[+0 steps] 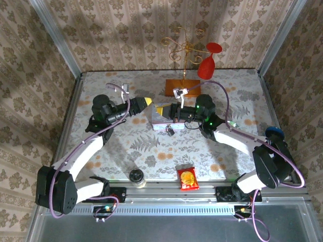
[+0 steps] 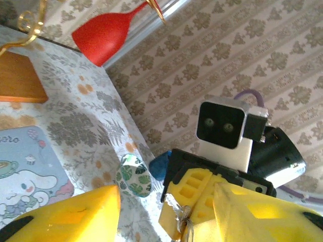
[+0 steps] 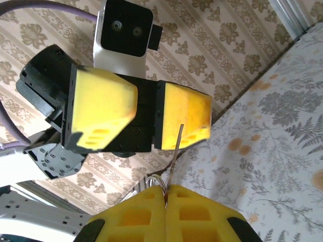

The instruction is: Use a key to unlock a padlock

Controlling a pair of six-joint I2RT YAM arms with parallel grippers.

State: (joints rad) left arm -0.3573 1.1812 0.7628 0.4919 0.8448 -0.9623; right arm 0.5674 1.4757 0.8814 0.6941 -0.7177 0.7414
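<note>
My right gripper [image 3: 166, 190] is shut on a thin metal key [image 3: 175, 151], whose blade sticks up out of the yellow pads beside its wire ring. The key's tip reaches the left gripper's yellow pads [image 3: 184, 116], which face it and stand apart. In the left wrist view my left gripper [image 2: 166, 194] is open, with the right gripper's fingers [image 2: 194, 194] and the key [image 2: 182, 214] between its fingertips. From above, both grippers [image 1: 150, 105] [image 1: 162, 109] meet over the pale tin [image 1: 160, 120]. The small dark padlock [image 1: 172, 130] hangs on the front of the tin.
A red wine glass [image 1: 209, 63] hangs on a gold wire stand [image 1: 181, 46] with a wooden base [image 1: 182, 86] at the back. A snack packet [image 1: 187, 178] and a dark-lidded jar [image 1: 137, 177] sit near the front edge. A leaf-patterned round thing [image 2: 133, 175] lies to the right.
</note>
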